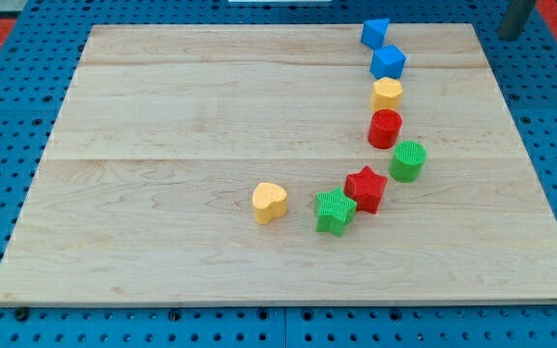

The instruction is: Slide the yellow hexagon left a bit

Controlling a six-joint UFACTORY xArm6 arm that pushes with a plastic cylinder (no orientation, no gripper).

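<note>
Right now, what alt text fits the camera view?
Eight small coloured blocks curve down a pale wooden board, from two blue blocks at the view's top past the yellow hexagon block to a yellow heart block. A dark rod shows top right; my tip is unclear.

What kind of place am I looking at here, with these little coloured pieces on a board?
Probably a robotics lab bench. A wooden board lies on a blue perforated table, small test blocks like the yellow hexagon curve across it, and a dark rod stands at the view's top right.

Hexagon [387,94] between cube [388,63] above, cylinder [385,129] below — heart [270,203] leftmost, beside star [335,212].
</note>
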